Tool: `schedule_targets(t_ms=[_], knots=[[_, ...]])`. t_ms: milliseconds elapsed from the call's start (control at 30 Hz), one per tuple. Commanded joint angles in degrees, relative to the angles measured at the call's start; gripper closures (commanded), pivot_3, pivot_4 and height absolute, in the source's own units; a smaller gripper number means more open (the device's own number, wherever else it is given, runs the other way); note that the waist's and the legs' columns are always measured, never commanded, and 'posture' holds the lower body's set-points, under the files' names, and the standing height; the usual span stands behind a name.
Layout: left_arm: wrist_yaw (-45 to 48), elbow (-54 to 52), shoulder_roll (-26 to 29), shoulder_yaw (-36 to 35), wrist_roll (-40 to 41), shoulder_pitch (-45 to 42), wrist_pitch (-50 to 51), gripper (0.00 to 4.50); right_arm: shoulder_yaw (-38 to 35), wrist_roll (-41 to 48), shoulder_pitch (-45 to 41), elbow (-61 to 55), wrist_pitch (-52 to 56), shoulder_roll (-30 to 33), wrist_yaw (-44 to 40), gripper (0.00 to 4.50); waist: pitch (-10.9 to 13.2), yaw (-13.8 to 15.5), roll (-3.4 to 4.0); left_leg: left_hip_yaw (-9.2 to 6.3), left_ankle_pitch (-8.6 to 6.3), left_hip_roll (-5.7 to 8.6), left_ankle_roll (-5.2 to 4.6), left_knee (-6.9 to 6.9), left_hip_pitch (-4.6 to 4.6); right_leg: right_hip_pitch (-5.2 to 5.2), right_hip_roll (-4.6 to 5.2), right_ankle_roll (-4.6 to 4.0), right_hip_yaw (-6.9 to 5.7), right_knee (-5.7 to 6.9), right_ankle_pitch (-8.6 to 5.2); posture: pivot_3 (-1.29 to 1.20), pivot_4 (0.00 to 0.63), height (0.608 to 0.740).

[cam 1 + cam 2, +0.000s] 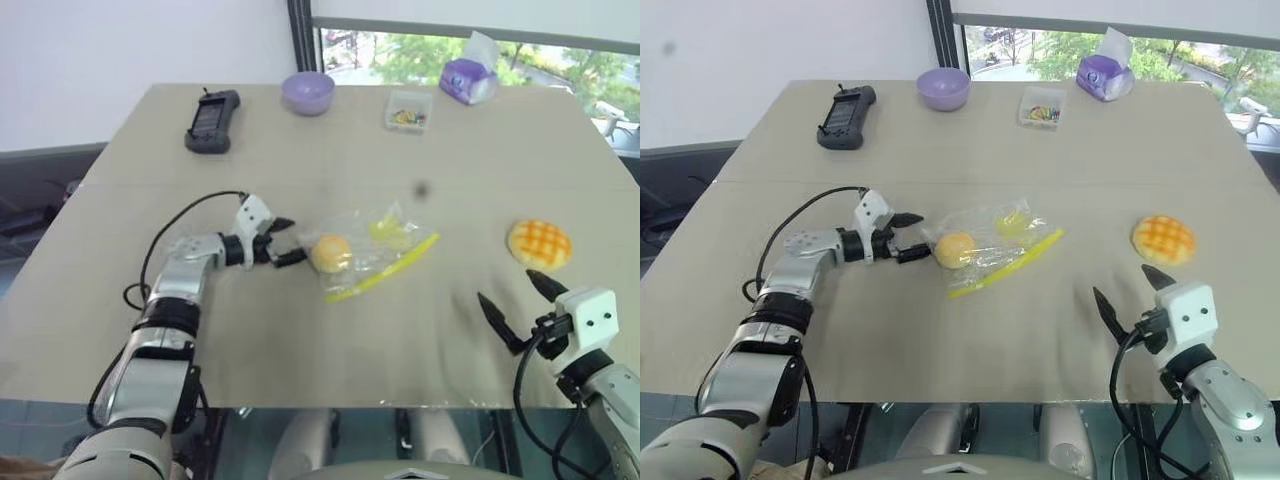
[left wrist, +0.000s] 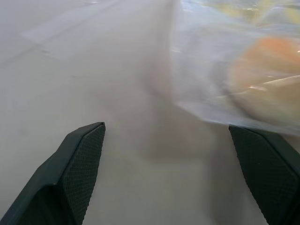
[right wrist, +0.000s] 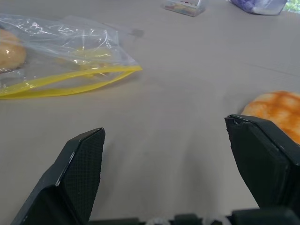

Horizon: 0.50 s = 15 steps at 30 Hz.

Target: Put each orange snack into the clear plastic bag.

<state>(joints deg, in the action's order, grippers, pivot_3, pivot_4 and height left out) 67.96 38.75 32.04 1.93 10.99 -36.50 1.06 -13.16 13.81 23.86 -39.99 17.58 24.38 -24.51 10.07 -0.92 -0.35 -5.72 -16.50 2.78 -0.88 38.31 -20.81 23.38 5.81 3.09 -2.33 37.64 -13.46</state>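
While the left gripper (image 1: 912,236), jaws wide and empty, sits beside the clear plastic bag (image 1: 990,243), a nudge could slide it. Right gripper (image 1: 1132,296): wide, empty, near the grid-topped bun (image 1: 1164,239); risk of knocking it away.

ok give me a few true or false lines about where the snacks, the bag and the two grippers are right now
1. The grid-topped bun lies inside the clear plastic bag. False: it lies on the bare table, apart from the bag, near the right gripper.
2. A smooth orange-yellow snack sits within the bag. True.
3. The left gripper is shut on the bag. False: its fingers are open, at the bag's end by the smooth snack.
4. The right gripper is open and holds nothing. True.
5. The purple bowl stands at the table's far side, beside a black handheld device. True.
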Motion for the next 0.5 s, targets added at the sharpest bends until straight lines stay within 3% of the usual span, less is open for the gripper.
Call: schedule_targets(t_ms=[33,300,500], knots=[[-0.72,-2.35,-0.19,-0.40,0.03,-0.33,-0.17,0.02,0.19,0.17,-0.63,-2.09,-0.03,0.30,0.06,0.04,0.01,0.31,-0.04,0.02,0.00,-0.01,-0.01,0.01,0.01,0.02,0.00,0.00,0.02,0.05,0.00,0.00,0.150,0.740],[-11.52,7.90,-6.64,-0.82,-2.72,-11.68,3.25,0.02,0.06,-0.29,-1.86,-1.83,0.43,0.61,0.38,0.04,0.14,1.33,-0.49,0.00,0.00,0.01,-0.02,0.17,-0.04,0.02,-0.05,0.13,0.00,0.14,0.06,0.00,0.150,0.740],[-7.05,10.96,-5.73,-2.48,0.06,-14.15,7.44,0.02,0.61,-0.13,-2.67,-2.41,1.85,0.76,0.46,0.04,0.15,-0.12,-0.50,0.25,-0.03,0.02,-0.07,0.14,-0.05,0.13,-0.04,0.11,0.24,0.12,0.07,0.00,0.150,0.740]])
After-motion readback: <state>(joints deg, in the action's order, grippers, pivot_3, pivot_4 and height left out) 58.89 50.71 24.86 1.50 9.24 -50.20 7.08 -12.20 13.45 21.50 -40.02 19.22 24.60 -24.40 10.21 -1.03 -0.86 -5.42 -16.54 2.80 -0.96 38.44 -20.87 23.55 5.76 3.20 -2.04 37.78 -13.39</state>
